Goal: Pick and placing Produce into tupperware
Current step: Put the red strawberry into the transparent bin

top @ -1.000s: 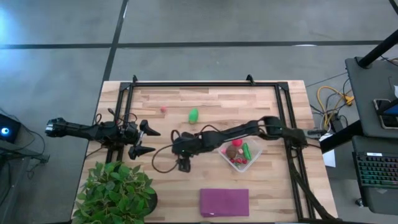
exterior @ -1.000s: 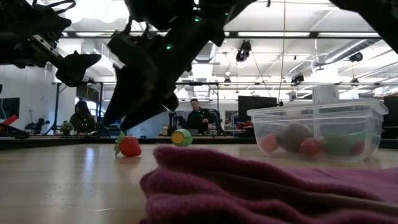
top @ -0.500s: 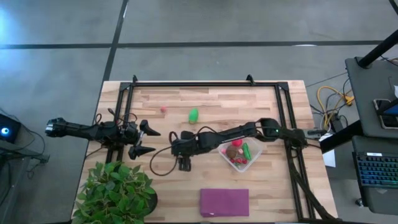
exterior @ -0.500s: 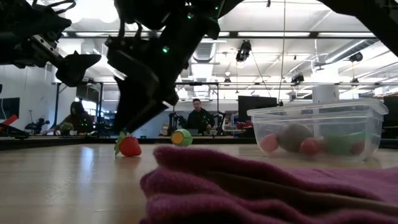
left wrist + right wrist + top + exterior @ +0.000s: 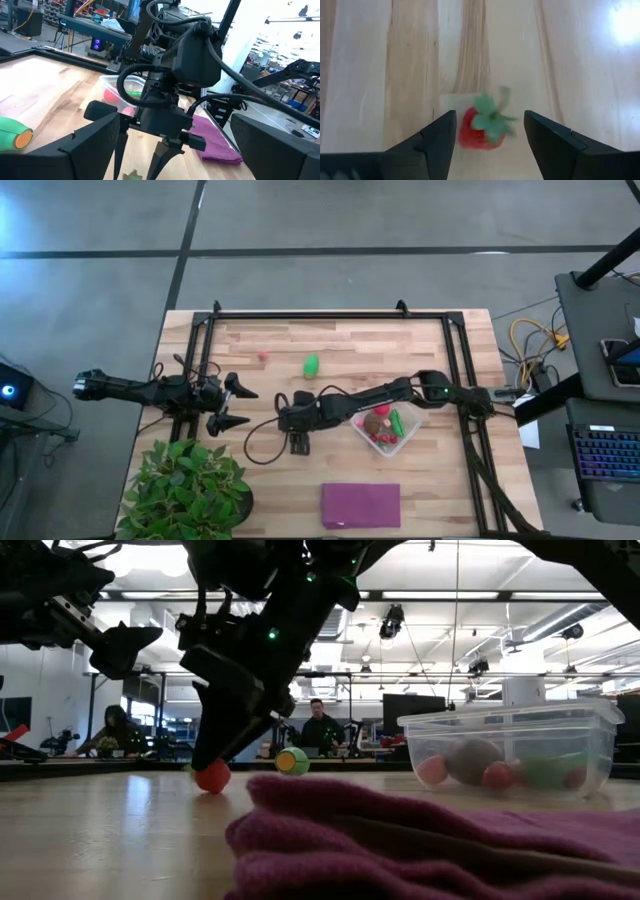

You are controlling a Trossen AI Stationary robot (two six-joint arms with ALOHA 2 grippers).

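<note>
A red toy strawberry [image 5: 481, 131] with a green leaf top lies on the wooden table. It also shows in the low view [image 5: 212, 777]. My right gripper [image 5: 490, 116] is open, low over the table's middle [image 5: 289, 414], with one finger on either side of the strawberry. The clear tupperware [image 5: 402, 442] stands to its right and holds a brown oval [image 5: 374, 423], a green piece [image 5: 397, 422] and red pieces. A green piece [image 5: 311, 365] and a tiny pink berry [image 5: 263, 356] lie farther back. My left gripper [image 5: 238, 406] waits open at the table's left. My right gripper comes at the strawberry from above, pointing down, with its two fingers [image 5: 437, 137] standing on either side of it. One finger stands close against the strawberry's side [image 5: 464, 131]. I cannot tell whether it touches. The strawberry lies on the table.
A purple cloth [image 5: 361, 505] lies at the near edge, and a leafy potted plant [image 5: 190, 485] stands at the near left corner. A black frame [image 5: 330, 314] runs along the table's far edge and sides. People sit in the room behind the table [image 5: 322, 730].
My right gripper has come down over the strawberry, so its fingers now stand around it. In the low view the strawberry's leaf, which showed at its side before, is now mostly hidden.
</note>
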